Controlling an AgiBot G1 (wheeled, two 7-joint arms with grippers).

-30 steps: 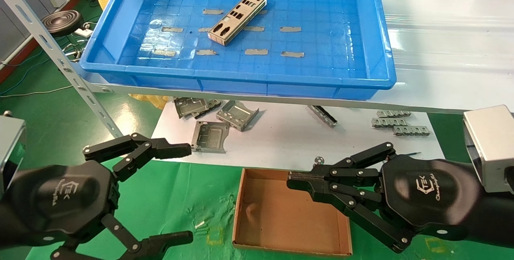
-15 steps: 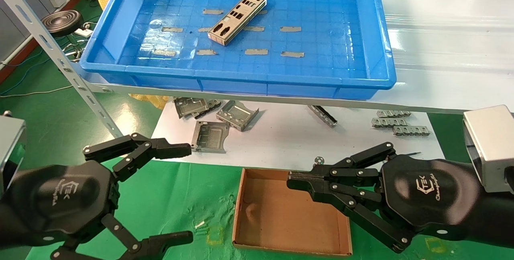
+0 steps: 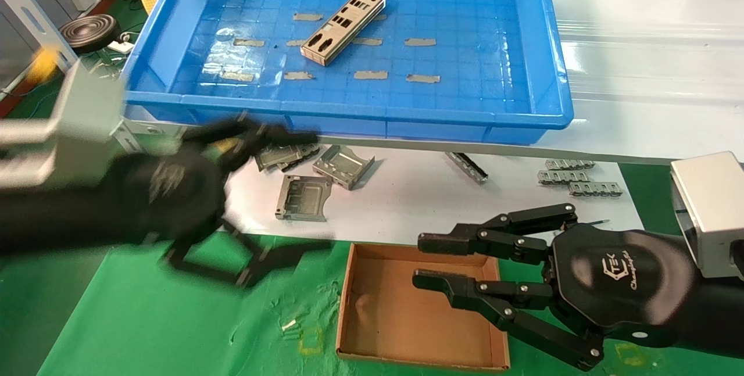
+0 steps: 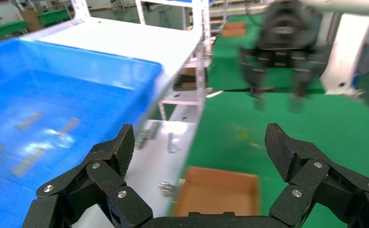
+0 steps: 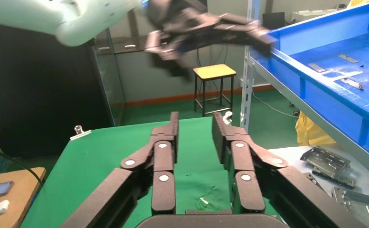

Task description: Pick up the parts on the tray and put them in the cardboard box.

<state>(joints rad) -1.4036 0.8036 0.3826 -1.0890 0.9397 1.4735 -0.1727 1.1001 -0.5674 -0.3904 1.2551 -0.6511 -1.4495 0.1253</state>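
The left gripper [image 3: 273,190], which a moment ago hung low beside the cardboard box [image 3: 407,318], has swung up and forward; it is motion-blurred in the head view, its jaws spread wide, one finger up by the near wall of the blue tray [image 3: 349,117] and the other down over the green mat near the box's far left corner. Nothing lies between those jaws. The right gripper [image 3: 421,260] has changed too: its jaws were pressed together over the box and now stand slightly apart, empty, with the box directly under them.

The one part left on the tray, a perforated silver metal plate [image 3: 343,26], lies flat and diagonal on the grid floor, well beyond the left jaws and across the tray wall from them. It has not shifted. The box holds nothing visible.

My reading is that the left arm has just started its reach for the plate, so the pick is only beginning and no part has been delivered. The grey stamped brackets [image 3: 325,169] on the white sheet sit just beyond and between the open left jaws but are not the target. The jaws must next clear the tray wall before descending; the plate has raised sides, like a shallow box
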